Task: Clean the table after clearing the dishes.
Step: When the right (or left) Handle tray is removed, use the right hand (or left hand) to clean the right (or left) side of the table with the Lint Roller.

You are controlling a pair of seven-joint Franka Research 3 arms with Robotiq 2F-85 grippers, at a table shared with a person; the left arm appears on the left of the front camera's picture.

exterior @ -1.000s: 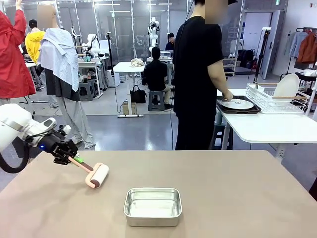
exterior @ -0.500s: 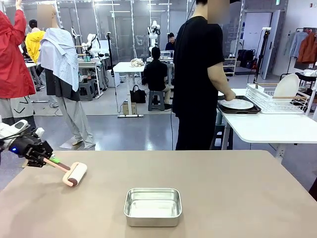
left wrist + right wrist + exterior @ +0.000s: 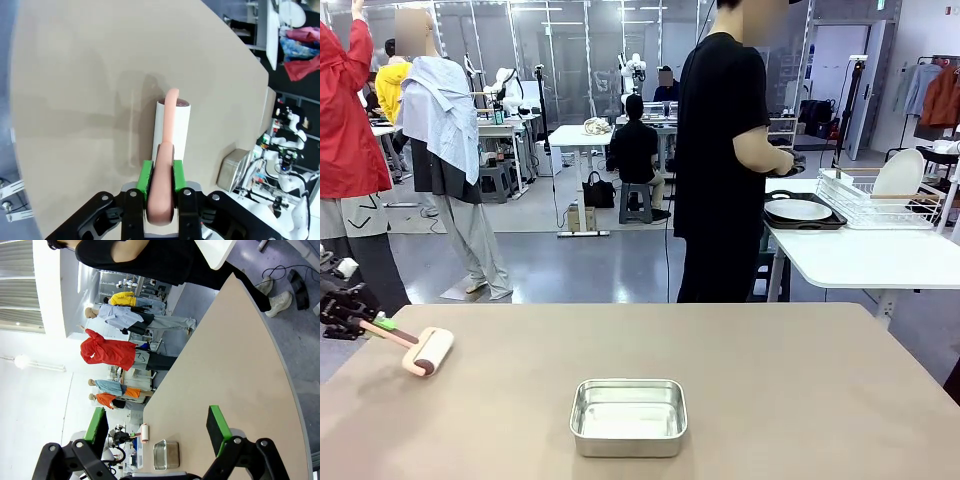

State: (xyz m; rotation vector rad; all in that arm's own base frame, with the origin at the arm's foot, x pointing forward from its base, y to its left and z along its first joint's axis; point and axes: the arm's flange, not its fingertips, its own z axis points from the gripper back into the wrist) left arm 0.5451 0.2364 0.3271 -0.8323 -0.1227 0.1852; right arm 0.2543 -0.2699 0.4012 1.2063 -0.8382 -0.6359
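My left gripper [image 3: 161, 182] is clamped tight, both green pads pinching the pink handle of the lint roller [image 3: 171, 127]. The handle runs straight out along my fingers and the white drum lies in line with it, right ahead. Across the table [image 3: 800, 400], that puts the lint roller [image 3: 428, 351] by the far left corner, drum end aimed in toward the middle. I can't tell whether it's pressing down or only skimming. All the bare tabletop lies off to my right, with the steel pan [image 3: 628, 415] sitting mid-table in the way. My right gripper [image 3: 156, 425] hangs wide open, holding nothing, well apart from the roller, so this sweep looks like my left arm's job. A white plate [image 3: 798, 210] sits on its dark tray on the smaller white table, beside the person [image 3: 725, 150].
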